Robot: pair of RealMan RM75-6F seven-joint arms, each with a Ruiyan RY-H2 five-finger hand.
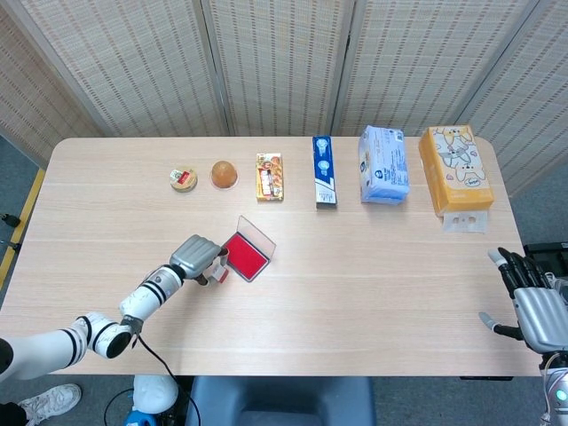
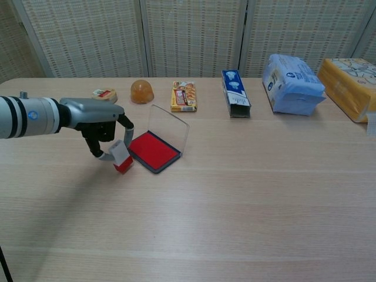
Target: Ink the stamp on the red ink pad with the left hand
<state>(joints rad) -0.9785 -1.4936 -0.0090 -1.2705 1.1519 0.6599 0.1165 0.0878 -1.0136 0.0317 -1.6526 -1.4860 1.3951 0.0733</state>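
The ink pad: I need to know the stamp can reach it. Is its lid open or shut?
Open. The ink pad has its clear lid standing up behind the bare red surface.

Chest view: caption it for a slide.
Left hand holds the small white-and-red stamp just beside the open red ink pad.

On the worktop (image 1: 373,266) there was one stamp (image 2: 121,157), one red ink pad (image 2: 154,150) with its clear lid up, one small round tin (image 1: 184,179), one orange dome-shaped item (image 1: 224,174), one snack packet (image 1: 270,177), one blue-and-white carton (image 1: 324,171), one blue tissue pack (image 1: 383,164), and one yellow tissue pack (image 1: 454,168). Two hands showed: left hand (image 2: 101,129), right hand (image 1: 531,302).
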